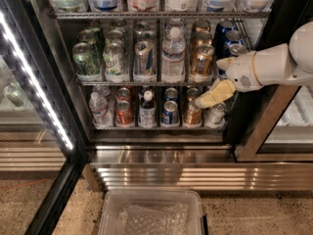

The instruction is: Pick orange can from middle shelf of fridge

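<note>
hand point(207, 100) just below orange can point(201, 60)

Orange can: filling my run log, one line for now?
gripper: just below orange can | orange can: on middle shelf, ungrasped

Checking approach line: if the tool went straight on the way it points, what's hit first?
Likely the brown can on the lower shelf, just ahead of the tool, which points down-left, below the orange can. Depth unclear.

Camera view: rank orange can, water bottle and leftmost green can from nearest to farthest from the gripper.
Gripper hangs at right, just below the middle shelf.
1. Orange can, just above it.
2. Water bottle, up and left.
3. Green can, far left.
</note>
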